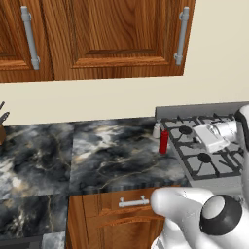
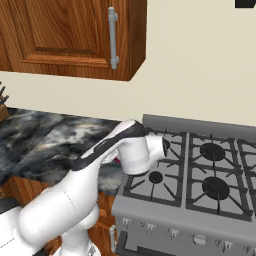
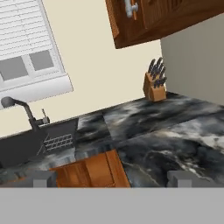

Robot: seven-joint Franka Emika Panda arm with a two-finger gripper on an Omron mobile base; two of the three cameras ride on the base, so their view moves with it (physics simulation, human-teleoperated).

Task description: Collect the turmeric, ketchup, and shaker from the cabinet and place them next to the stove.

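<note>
Ketchup stands upright on the marble counter, long axis vertical, its pointed nozzle aimed straight up. It is a slim, smooth red bottle, just beside the left edge of the stove. Behind it, nearer the wall and also hard by the stove's corner, stands the shaker: small, pale grey-white, upright too, with a narrower rounded top. The 2 are close together but I cannot tell whether they touch.

My gripper hangs released, jaws spread wide with nothing between them; its 2 blunt grey fingertips rise at the bottom of the hand view. My hand sits over the stove's left burners, well apart from both bottles, and looks back along the counter.

Stove is grey steel with black cast-iron grates in a grid and round dark burners; a row of small knobs lines its front in the right base view. Counter is glossy black marble veined in white and tan. Below it are reddish-brown wooden drawers with a short metal bar handle; above hang grained wooden cupboards with long steel handles.

Along the hand view I see a wooden knife block with dark handles, a dark sink with a curved black tap, and a white-slatted window.
</note>
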